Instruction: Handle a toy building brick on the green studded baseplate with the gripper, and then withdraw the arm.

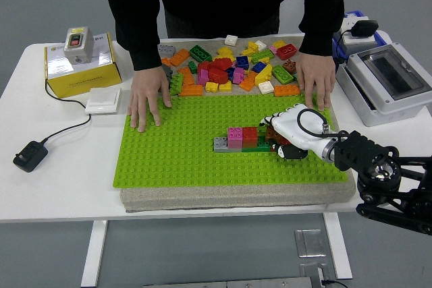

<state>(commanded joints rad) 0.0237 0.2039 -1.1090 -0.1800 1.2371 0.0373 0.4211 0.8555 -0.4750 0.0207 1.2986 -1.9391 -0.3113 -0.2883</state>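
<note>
1. Right robot hand (282, 138) curled onto a brown brick (273, 137) at the brick row's (239, 138) right end, on the green baseplate (182, 153).
2. Person's hands (148, 96) press the baseplate's far edge, likely steadying it.

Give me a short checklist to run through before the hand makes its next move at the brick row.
1. Right hand at the brick row on the baseplate: ok.
2. Brown brick firmly held by the hand: cannot tell, the fingers hide it.
3. Baseplate steadied by the person's hands at its far corners: ok.
4. Person's hands away from the robot's hand: not ok, one is right beside it.
5. Withdrawal path to the right free of loose bricks: ok.
</note>
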